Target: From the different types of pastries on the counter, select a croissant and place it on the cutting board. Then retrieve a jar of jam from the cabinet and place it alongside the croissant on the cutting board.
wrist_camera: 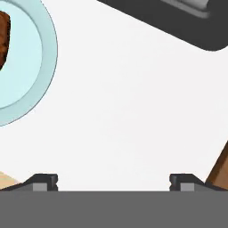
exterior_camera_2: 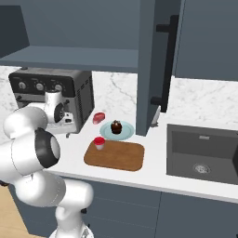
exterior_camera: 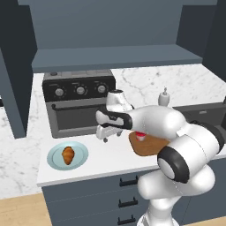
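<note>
The golden-orange croissant point(exterior_camera: 68, 155) lies on a light blue plate point(exterior_camera: 82, 158) near the counter's front left; its edge point(wrist_camera: 3, 31) shows at the upper left of the hand view. The wooden cutting board point(exterior_camera_2: 115, 155) lies to the right, partly behind my arm in the left base view. The red-lidded jam jar point(exterior_camera_2: 99, 142) stands on the board's far left corner. My gripper point(exterior_camera: 111, 136) hangs open and empty over bare counter between plate and board, its fingertips point(wrist_camera: 44, 180) wide apart. The chocolate cupcake point(exterior_camera_2: 116, 127) sits on a second blue plate behind the board.
A dark toaster oven point(exterior_camera: 79, 106) stands right behind the gripper. A small red-pink item point(exterior_camera_2: 98, 117) lies beside the cupcake plate. A sink point(exterior_camera_2: 204, 153) is set in the counter at right, a soap dispenser point(exterior_camera: 164, 98) to the left of it. The open cabinet door point(exterior_camera_2: 153, 65) hangs above.
</note>
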